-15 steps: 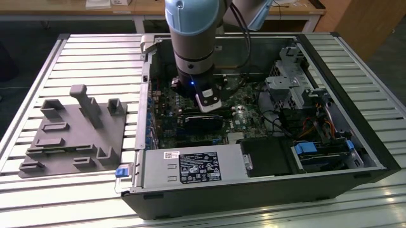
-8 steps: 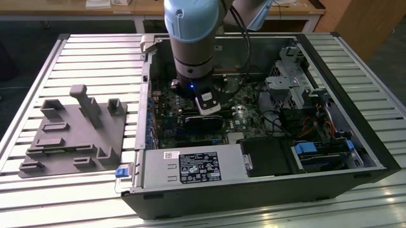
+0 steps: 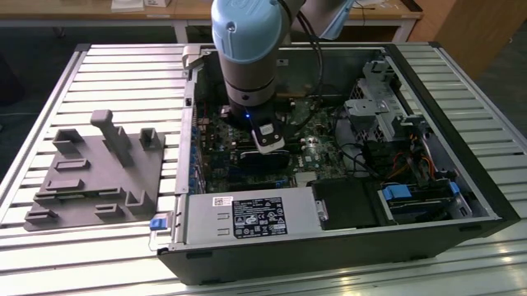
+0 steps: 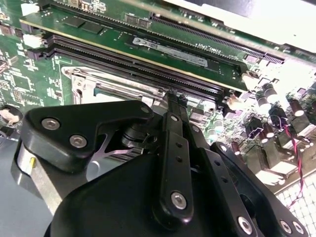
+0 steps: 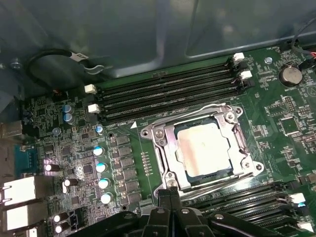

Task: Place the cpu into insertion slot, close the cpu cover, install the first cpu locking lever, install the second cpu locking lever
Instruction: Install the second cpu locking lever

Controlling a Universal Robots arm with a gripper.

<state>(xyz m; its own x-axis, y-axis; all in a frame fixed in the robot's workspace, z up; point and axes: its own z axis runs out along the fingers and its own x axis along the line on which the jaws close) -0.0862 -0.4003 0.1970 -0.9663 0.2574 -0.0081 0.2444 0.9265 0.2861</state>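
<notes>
In the first wrist view the cpu (image 5: pixel 203 147), a pale square chip, lies flat inside its socket on the green board. The silvery cpu cover (image 5: pixel 164 148) lies down around it, framing the chip through its window. The insertion slot underneath is hidden by chip and cover. Thin metal levers run along two sides of the frame, one of them (image 5: pixel 243 142) on the side far from my fingers. My gripper (image 5: pixel 168 193) is shut, its tips pressed together just off one corner of the frame. The second wrist view shows the gripper (image 4: pixel 174 101) beside the frame (image 4: pixel 81 79). The exterior view shows the gripper (image 3: pixel 268 145) low inside the open computer case.
Long black memory slots (image 5: pixel 168 94) flank the socket, with several capacitors (image 5: pixel 101 168) and a coin battery (image 5: pixel 290 74) nearby. The case (image 3: pixel 177 185) walls, power supply (image 3: pixel 247 217) and drive cages (image 3: pixel 379 111) hem in the arm. A grey fixture block (image 3: pixel 95 172) sits on the exterior view's left.
</notes>
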